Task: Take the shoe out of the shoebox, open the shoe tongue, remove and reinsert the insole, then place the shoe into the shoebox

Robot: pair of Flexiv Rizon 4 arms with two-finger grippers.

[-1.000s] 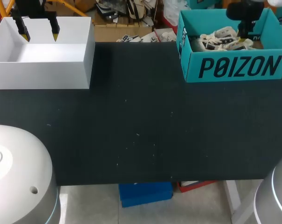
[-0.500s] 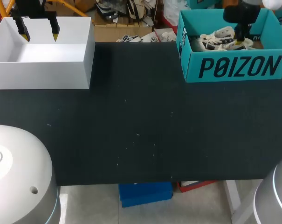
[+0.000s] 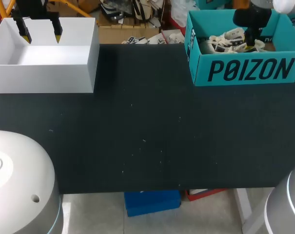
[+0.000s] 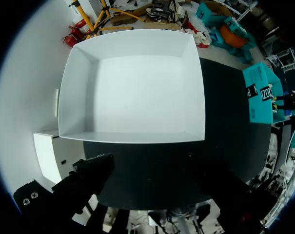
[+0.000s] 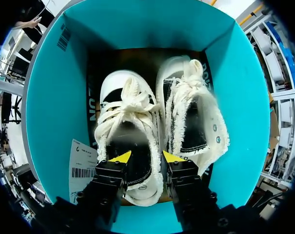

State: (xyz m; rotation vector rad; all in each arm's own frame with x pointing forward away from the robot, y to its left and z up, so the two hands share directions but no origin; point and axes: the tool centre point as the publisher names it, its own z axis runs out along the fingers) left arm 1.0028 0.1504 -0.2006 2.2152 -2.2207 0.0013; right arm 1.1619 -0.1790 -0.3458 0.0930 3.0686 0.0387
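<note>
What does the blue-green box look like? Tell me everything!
The teal shoebox looks like cardboard, open on top with no lid, with big dark letters on its front. It stands upright at the far right of the black table. Inside lie white shoes side by side and a paper tag. The right gripper hangs open above them.

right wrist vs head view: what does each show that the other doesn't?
Right wrist only: two shoes whole, side by side on the box floor, laces tied; a label beside them; the right tool with its yellow tips apart over the collar of the shoe nearer the label.
Head only: the white box, the left tool open above it, and the table between the boxes.
Both: the teal box with shoes inside.
</note>
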